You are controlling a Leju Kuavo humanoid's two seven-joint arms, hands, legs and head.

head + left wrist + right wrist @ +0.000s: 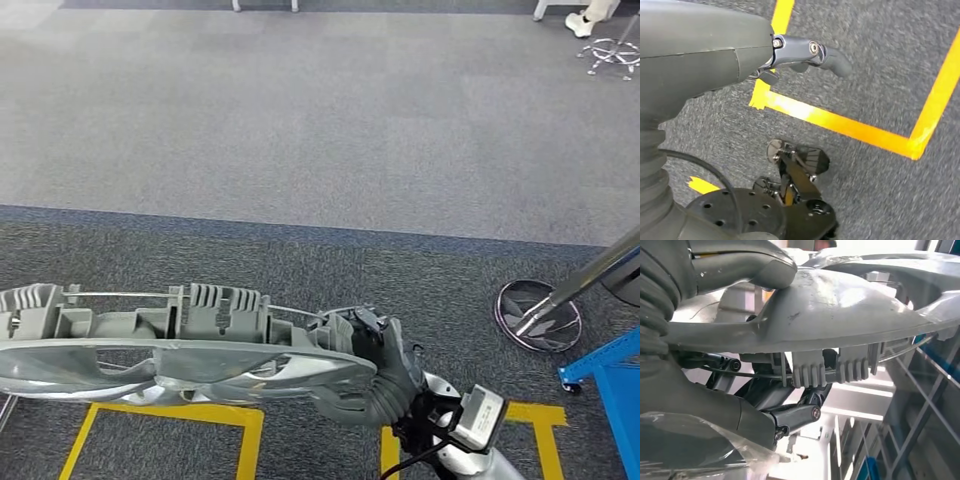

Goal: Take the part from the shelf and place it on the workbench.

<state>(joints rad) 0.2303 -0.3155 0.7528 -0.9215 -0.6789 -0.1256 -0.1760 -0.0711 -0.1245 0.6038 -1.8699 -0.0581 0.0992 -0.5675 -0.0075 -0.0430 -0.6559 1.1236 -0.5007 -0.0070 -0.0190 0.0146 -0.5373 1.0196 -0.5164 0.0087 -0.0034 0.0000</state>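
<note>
One long grey part (181, 345) is gripped at its right end by the right hand (377, 375), thumb (749, 265) pressed on one face and dark fingers (791, 415) curled under the ribbed other side, held level above yellow floor tape (249, 440). The left hand (753, 55) hangs over the carpet holding nothing, one finger (817, 52) stretched out. Farther off stand a blue frame (611, 380) and a round stand base (537, 315) on grey carpet (302, 130).

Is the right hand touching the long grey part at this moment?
Touching. In the right wrist view the right hand's thumb presses on one face of the grey part and its dark fingers close under the other. The head view shows the same grip.
</note>
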